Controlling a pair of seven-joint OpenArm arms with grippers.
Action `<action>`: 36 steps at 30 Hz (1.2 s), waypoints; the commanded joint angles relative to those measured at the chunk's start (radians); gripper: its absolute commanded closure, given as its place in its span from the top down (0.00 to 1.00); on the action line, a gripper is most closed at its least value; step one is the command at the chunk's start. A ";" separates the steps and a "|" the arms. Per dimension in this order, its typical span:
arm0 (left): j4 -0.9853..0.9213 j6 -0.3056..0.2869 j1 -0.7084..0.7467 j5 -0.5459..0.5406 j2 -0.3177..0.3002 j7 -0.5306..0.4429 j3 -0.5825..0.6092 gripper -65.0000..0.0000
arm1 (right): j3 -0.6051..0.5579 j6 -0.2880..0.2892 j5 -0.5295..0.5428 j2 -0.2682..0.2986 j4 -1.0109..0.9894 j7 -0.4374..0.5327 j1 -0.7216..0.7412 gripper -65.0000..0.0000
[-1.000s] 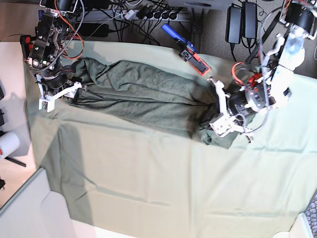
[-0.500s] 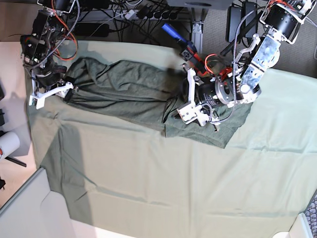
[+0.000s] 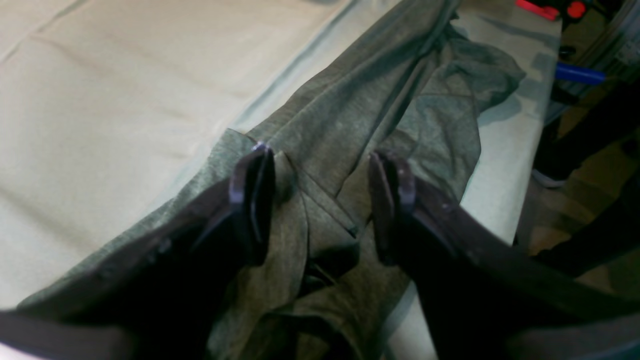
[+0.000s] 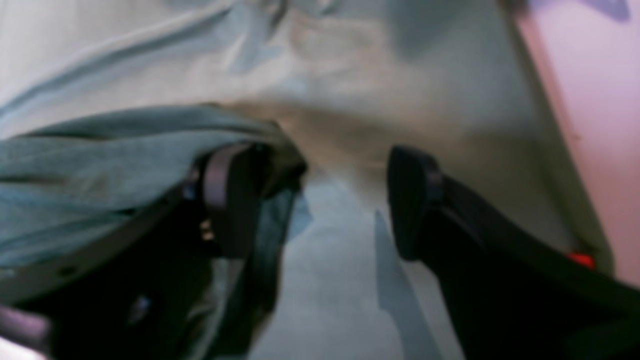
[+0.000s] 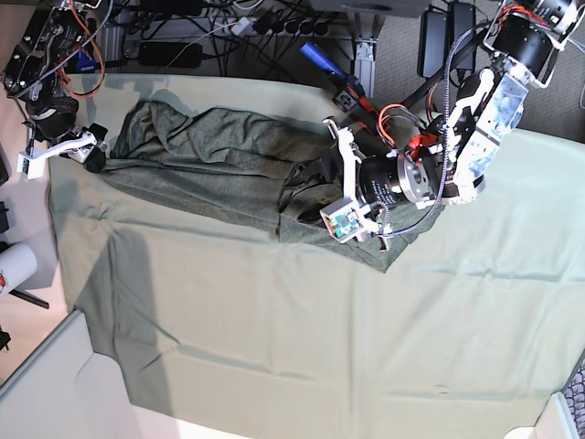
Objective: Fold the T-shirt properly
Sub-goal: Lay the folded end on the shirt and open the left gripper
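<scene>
The dark grey-green T-shirt (image 5: 210,165) lies bunched lengthwise along the far part of the pale green tablecloth (image 5: 320,338), with its right end doubled back. My left gripper (image 5: 336,181) hovers over that doubled end. In the left wrist view it (image 3: 322,200) is open, with wrinkled shirt fabric (image 3: 350,115) lying between and beyond the fingers. My right gripper (image 5: 59,151) is at the shirt's left end near the table's left edge. In the blurred right wrist view it (image 4: 320,200) is open, and the shirt's edge (image 4: 100,165) drapes against one finger (image 4: 230,200).
Cables and power bricks (image 5: 448,41) crowd the back edge. A blue-handled tool (image 5: 320,62) and a red part (image 5: 352,96) lie just behind the shirt. A white cylinder (image 5: 14,265) stands off the table's left side, and a pale tray (image 5: 55,384) is at the front left.
My left gripper has moved left along the shirt, and the shirt's right end now lies folded over toward the middle. My right gripper has moved up and left, drawing the left end out.
</scene>
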 commanded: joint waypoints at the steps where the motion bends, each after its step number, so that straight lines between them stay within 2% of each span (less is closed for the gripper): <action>1: 0.019 -0.011 -0.016 -0.013 0.002 -0.021 -0.002 0.51 | 0.009 0.029 0.025 0.021 0.016 0.022 0.012 0.62; 8: 0.018 -0.011 -0.004 0.011 -0.001 -0.018 -0.004 0.51 | 0.004 0.064 0.069 0.016 0.016 -0.010 0.010 0.62; 14: 0.019 -0.011 0.026 -0.001 -0.001 -0.018 -0.068 0.51 | 0.002 0.095 0.117 0.016 0.016 -0.026 -0.022 0.62; 19: 0.019 -0.016 0.034 -0.057 -0.015 -0.014 -0.141 0.51 | 0.001 0.097 0.105 -0.022 0.015 -0.026 -0.040 0.64; 24: 0.019 -0.026 0.034 -0.066 -0.051 -0.014 -0.151 0.51 | -0.016 0.098 0.080 -0.061 0.004 -0.002 -0.037 0.66; 30: 0.019 -0.026 0.034 -0.066 -0.082 -0.013 -0.152 0.51 | -0.084 0.095 -0.005 -0.066 -0.003 0.039 -0.037 0.66; 36: 0.019 -0.027 0.034 -0.066 -0.109 -0.011 -0.162 0.51 | -0.084 0.092 0.019 -0.067 -0.055 0.038 -0.037 0.66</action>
